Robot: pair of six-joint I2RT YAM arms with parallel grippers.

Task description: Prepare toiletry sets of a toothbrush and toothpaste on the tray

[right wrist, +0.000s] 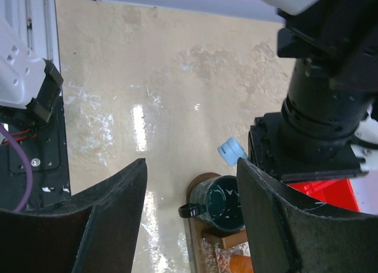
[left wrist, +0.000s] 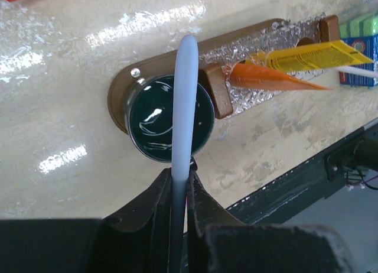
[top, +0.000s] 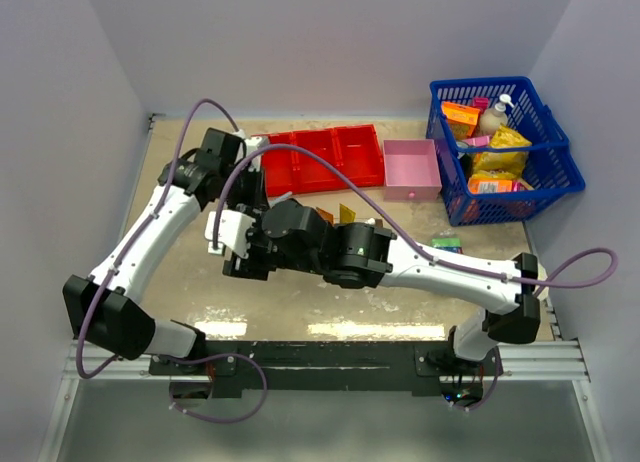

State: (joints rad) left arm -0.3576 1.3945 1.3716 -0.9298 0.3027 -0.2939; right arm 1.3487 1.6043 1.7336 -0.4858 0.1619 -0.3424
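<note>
From the top camera we mostly see both arms bunched over mid-table, with the toothpaste tubes (top: 335,214) peeking out behind them. On the left wrist cam, the left gripper (left wrist: 180,178) is clamped on the toothbrush (left wrist: 186,96), whose shaft crosses a dark green cup (left wrist: 153,122) at the end of the tray (left wrist: 121,90), with the tubes standing on the tray right beside it. On the right wrist cam, the right gripper (right wrist: 190,166) hangs spread wide over that cup, holding nothing.
</note>
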